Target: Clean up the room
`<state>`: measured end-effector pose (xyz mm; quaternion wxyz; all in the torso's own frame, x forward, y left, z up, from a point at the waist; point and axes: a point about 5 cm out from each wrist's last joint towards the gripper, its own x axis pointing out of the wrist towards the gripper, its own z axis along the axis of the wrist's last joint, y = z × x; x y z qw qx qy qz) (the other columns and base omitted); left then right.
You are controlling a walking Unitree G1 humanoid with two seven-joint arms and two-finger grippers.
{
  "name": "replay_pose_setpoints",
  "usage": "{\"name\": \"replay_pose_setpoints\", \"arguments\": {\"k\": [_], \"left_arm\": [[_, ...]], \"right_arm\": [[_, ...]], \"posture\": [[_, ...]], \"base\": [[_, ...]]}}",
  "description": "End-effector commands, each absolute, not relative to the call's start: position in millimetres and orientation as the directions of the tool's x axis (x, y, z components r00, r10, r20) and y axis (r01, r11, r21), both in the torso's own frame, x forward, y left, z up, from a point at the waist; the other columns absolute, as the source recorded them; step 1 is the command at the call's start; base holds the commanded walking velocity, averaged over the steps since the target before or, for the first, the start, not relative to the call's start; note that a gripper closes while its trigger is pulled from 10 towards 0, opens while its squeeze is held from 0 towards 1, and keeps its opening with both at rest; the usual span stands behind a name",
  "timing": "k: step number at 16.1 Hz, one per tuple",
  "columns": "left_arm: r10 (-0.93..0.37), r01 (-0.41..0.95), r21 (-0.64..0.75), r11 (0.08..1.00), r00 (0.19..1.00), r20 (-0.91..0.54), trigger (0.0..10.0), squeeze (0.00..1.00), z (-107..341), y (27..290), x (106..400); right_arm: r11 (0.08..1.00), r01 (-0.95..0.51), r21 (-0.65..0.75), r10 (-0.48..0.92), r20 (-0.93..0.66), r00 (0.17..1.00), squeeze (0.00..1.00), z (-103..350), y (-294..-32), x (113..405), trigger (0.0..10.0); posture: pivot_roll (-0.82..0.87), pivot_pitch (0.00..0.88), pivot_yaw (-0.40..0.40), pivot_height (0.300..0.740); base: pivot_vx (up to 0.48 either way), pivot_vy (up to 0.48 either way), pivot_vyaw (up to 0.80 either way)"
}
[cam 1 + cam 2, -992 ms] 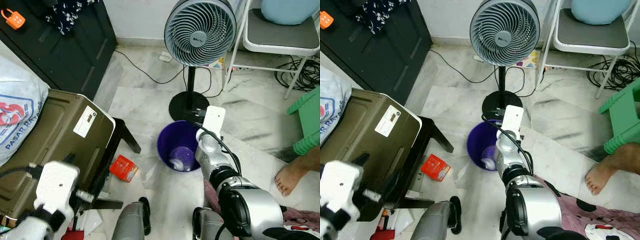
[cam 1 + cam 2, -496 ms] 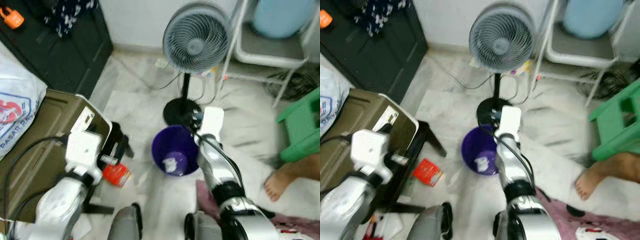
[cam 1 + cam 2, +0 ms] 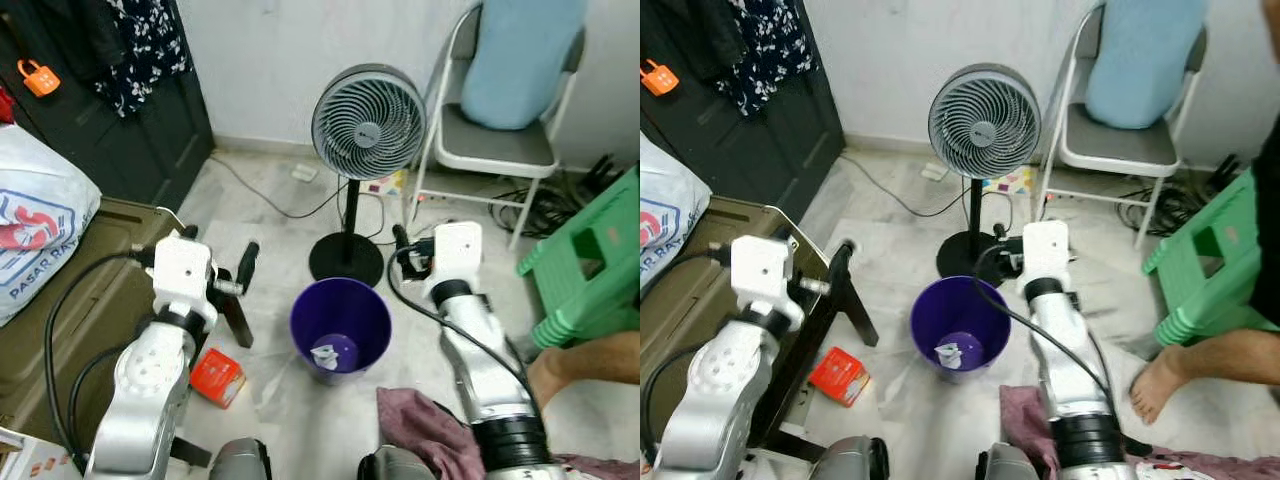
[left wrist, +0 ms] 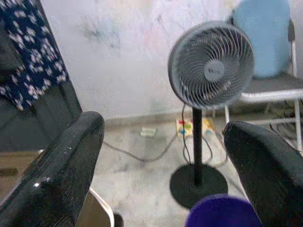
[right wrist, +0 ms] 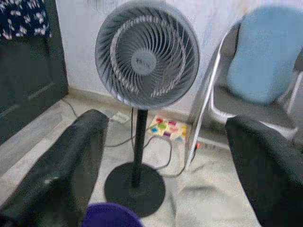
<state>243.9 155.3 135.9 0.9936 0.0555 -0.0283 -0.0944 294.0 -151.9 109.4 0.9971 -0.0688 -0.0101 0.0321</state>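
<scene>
Far left we've got a white printed sack (image 3: 35, 235) sitting on an olive crate (image 3: 60, 330), with a small red box (image 3: 216, 376) lying flat on the marble floor (image 3: 890, 395) just beside the crate's black stand.

Our left gripper (image 4: 165, 175) is raised in the air beside the crate, fingers (image 4: 61, 165) spread wide, nothing held, nothing touched, pointing toward the fan.

In the middle sits the purple bin (image 3: 340, 327), upright with its mouth facing straight up, on the floor just in front of the fan's round black base. There's a crumpled bit of white paper (image 3: 946, 353) in the bottom of it. The standing fan (image 3: 367, 124) is upright behind it, its pole vertical and its head facing out into the room.

Our right gripper (image 5: 165, 175) hovers just to the right of the bin, near the fan base, fingers (image 5: 265, 165) also wide apart and empty.

A pinkish cloth (image 3: 425, 440) is heaped on the floor near the bin. Further right: a folding chair (image 3: 495, 150) with a light blue cushion (image 3: 520, 60), a green stool (image 3: 590, 275), and a person's bare foot (image 3: 1155, 385).
</scene>
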Motion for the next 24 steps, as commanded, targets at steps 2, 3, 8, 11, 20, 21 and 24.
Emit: {"name": "replay_pose_setpoints", "arguments": {"k": [2, 3, 8, 11, 20, 21, 24], "left_arm": [[-0.150, 0.140, 0.129, 0.982, 0.987, 0.066, 10.0, 0.00, 135.2, 160.0, 251.9], [-0.147, 0.137, 0.129, 0.982, 0.987, 0.069, 10.0, 0.00, 134.3, 160.7, 252.1], [-0.097, 0.085, 0.138, 0.987, 0.992, 0.084, 10.0, 0.00, 124.3, 168.5, 255.9], [-0.077, 0.063, 0.139, 0.988, 0.993, 0.093, 10.0, 0.00, 121.6, 171.0, 259.6], [-0.066, 0.045, 0.159, 0.986, 0.989, 0.129, 10.0, 0.00, 122.0, 167.8, 270.1], [-0.065, 0.044, 0.160, 0.986, 0.989, 0.131, 10.0, 0.00, 122.0, 167.5, 270.6], [-0.030, 0.007, 0.173, 0.985, 0.991, 0.132, 10.0, 0.00, 121.8, 169.7, 273.6]], "right_arm": [[0.987, -0.075, -0.140, 0.081, 0.036, 0.996, 1.00, 114.0, -156.5, 291.7, 10.0], [0.987, -0.071, -0.142, 0.079, 0.047, 0.996, 1.00, 116.5, -156.5, 291.1, 10.0], [0.977, -0.084, -0.199, 0.101, 0.079, 0.992, 1.00, 121.5, -152.2, 286.7, 10.0], [0.965, -0.092, -0.247, 0.118, 0.091, 0.989, 0.00, 125.2, -146.8, 293.7, 10.0], [0.955, -0.112, -0.276, 0.149, 0.115, 0.982, 0.00, 130.2, -137.8, 300.7, 10.0], [0.954, -0.111, -0.277, 0.149, 0.118, 0.982, 0.00, 130.3, -137.7, 300.7, 10.0], [0.953, -0.115, -0.280, 0.154, 0.122, 0.980, 0.00, 130.4, -136.7, 300.9, 10.0]], "posture": [[-0.10, 0.000, 0.021, 0.740], [-0.11, 0.000, 0.022, 0.740], [-0.11, 0.000, 0.033, 0.740], [-0.11, 0.000, 0.022, 0.740], [-0.14, 0.000, 0.034, 0.740], [-0.14, 0.000, 0.034, 0.740], [-0.14, 0.000, 0.037, 0.740]], "base": [[0.000, 0.000, 0.00], [0.000, 0.000, 0.00], [0.000, 0.000, 0.00], [0.000, 0.000, 0.18], [0.000, 0.000, 0.80], [0.000, 0.000, 0.80], [0.000, 0.000, 0.80]]}}
